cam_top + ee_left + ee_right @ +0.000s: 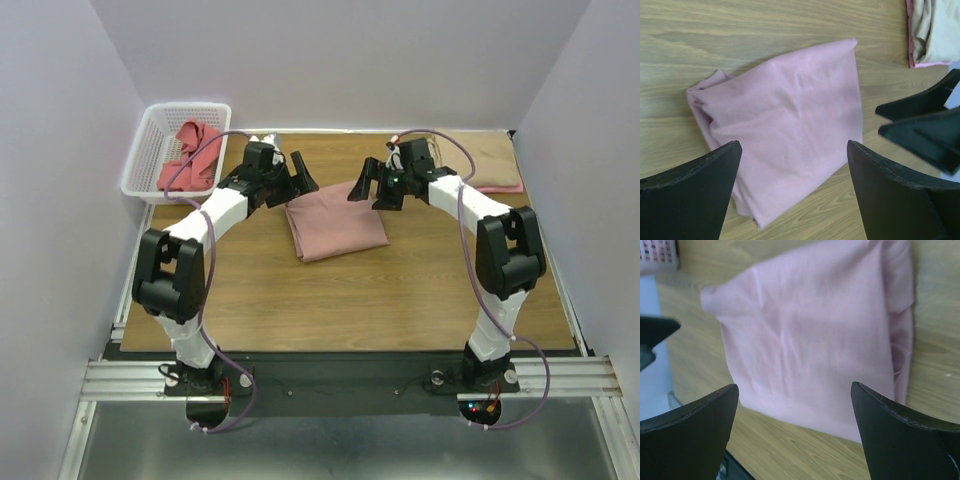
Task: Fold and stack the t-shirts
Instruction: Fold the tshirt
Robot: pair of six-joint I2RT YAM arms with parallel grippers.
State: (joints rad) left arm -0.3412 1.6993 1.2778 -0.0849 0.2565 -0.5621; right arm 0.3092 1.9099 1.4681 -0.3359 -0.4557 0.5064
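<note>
A dusty pink t-shirt [335, 220] lies folded in a rough rectangle at the middle of the table; it also shows in the left wrist view [785, 120] and in the right wrist view [815, 335]. My left gripper [303, 173] is open and empty above its far left corner. My right gripper [366, 187] is open and empty above its far right corner. A folded tan t-shirt [487, 160] over a pink one lies at the back right, also in the left wrist view [935, 30]. A coral-red t-shirt [192, 155] lies crumpled in the basket.
A white lattice basket [147, 150] stands at the back left, partly off the wooden table [350, 300]. White walls close in on the left, back and right.
</note>
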